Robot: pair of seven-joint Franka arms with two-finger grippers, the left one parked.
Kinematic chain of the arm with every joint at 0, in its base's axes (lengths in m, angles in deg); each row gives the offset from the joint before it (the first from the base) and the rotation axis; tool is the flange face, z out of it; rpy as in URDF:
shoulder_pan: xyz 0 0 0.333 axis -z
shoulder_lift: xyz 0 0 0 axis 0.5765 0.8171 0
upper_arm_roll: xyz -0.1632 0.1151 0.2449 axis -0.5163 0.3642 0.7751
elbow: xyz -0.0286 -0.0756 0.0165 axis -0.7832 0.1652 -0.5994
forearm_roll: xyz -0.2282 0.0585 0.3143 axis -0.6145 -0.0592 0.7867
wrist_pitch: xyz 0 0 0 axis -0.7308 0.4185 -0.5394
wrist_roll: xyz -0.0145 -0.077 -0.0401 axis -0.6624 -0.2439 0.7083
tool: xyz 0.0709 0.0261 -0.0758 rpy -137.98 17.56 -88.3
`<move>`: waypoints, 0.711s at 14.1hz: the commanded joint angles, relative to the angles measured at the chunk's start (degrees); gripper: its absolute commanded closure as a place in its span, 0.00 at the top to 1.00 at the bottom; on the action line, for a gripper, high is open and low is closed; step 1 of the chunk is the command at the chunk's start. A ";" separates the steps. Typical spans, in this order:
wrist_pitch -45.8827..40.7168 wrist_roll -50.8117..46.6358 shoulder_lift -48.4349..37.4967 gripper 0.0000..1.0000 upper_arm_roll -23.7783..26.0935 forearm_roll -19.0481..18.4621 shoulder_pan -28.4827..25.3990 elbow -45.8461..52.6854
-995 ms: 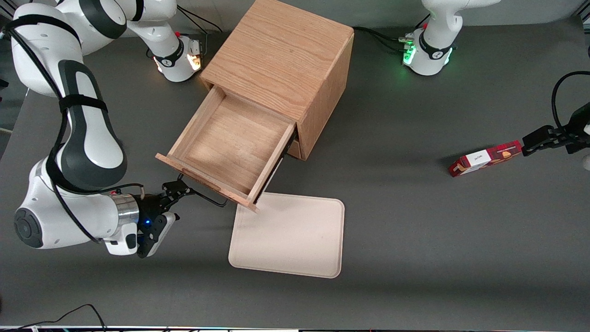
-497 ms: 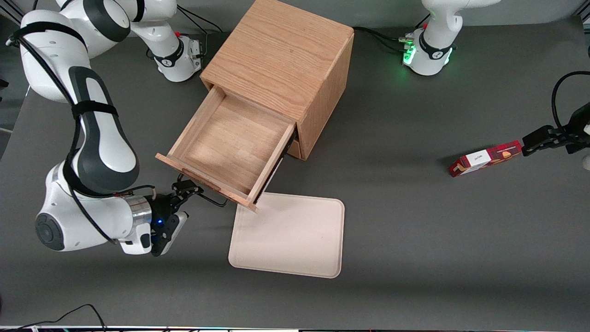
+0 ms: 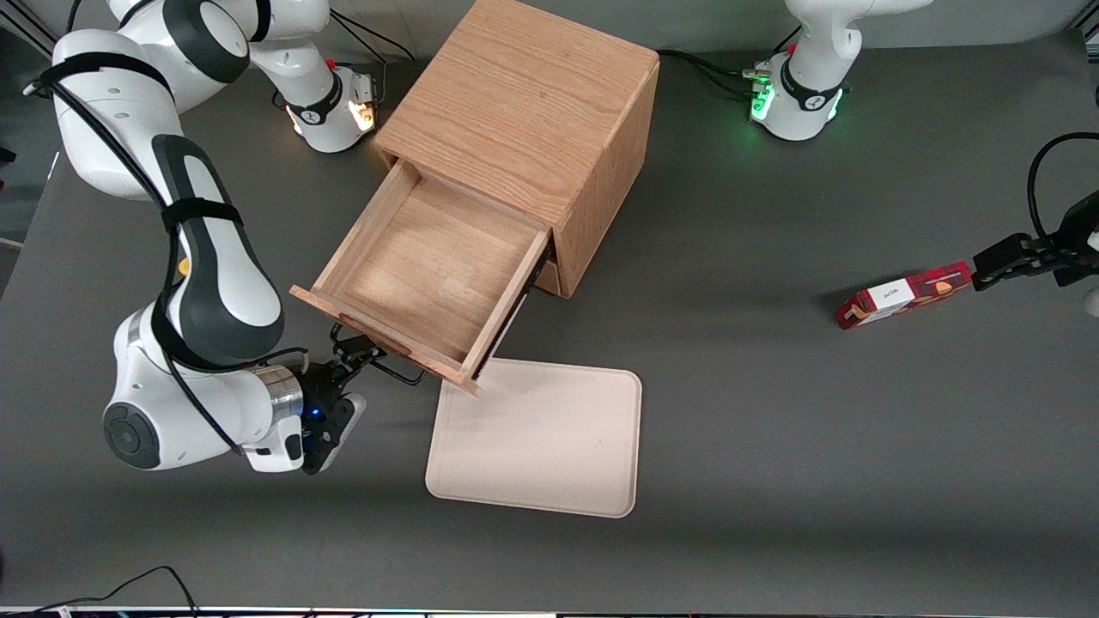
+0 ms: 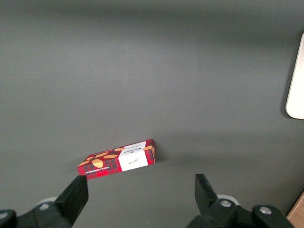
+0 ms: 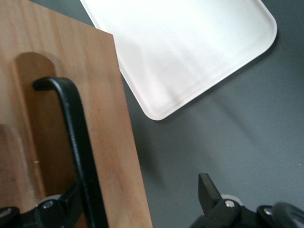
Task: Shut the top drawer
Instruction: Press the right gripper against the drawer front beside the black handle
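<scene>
The top drawer [image 3: 429, 266] of the oak cabinet [image 3: 515, 103] stands pulled far out, and nothing lies in it. A thin black wire handle [image 3: 397, 372] sticks out from its flat front panel [image 5: 61, 118]. My right gripper [image 3: 348, 349] is right at that front panel, on the side nearer the front camera, at the end of the handle toward the working arm. The wrist view shows the gripper [image 5: 140, 199] open. One finger is beside the black handle [image 5: 76, 133]; the other is out past the panel's edge, over the grey table. Nothing is held.
A cream tray [image 3: 537, 438] lies flat on the table, just nearer the front camera than the drawer's corner. A red snack box [image 3: 901, 296] lies toward the parked arm's end of the table. The lower drawer is hidden under the open one.
My right arm has swung toward the drawer, bringing the gripper from a short way off up to the front panel and handle. The drawer has not moved.
</scene>
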 commanded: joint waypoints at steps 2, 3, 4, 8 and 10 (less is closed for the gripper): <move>-0.21 -1.06 0.53 1.00 0.38 -1.92 -0.70 0.37; -0.21 -1.06 0.53 1.00 0.29 -2.10 -0.79 0.29; -0.21 -1.06 0.53 1.00 0.38 -2.80 -0.79 0.29; -0.21 -1.06 0.27 1.00 0.46 -3.77 -1.23 -0.59; -0.21 -1.06 0.27 1.00 0.82 -3.86 -1.23 -0.86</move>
